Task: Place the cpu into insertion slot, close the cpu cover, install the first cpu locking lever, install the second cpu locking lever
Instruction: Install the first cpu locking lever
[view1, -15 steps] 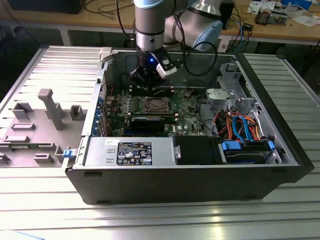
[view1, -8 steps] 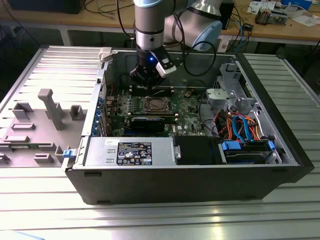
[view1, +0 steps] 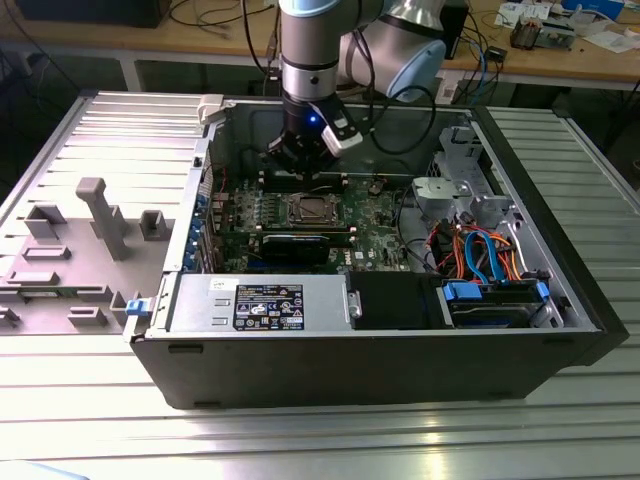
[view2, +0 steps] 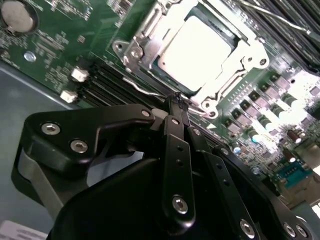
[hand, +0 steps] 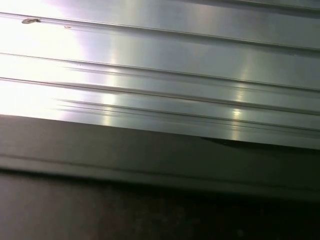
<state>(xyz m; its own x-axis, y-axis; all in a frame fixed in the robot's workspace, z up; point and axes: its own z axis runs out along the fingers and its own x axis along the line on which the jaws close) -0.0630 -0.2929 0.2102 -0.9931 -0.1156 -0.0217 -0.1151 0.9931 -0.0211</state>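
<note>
In the second wrist view, nearest the camera, the tool (view2: 177, 107) has its black fingers (view2: 175, 150) drawn together to a narrow tip, clenched with nothing visibly between them. That tip rests at, or just above, a thin wire lever (view2: 142, 86) running along the near edge of the insertion slot (view2: 131, 50). Beyond it the cpu (view2: 197, 52) already lies flat in the slot, its pale face showing through the window of the cpu cover (view2: 240, 55), which looks folded down around it. I judge the step in hand to be the first locking lever; finishing it calls for pressing the wire down and hooking it sideways under its catch. In the exterior view the slot (view1: 310, 209) sits mid-board inside the open computer case (view1: 400, 350) on the ribbed desk (view1: 300, 440).
</note>
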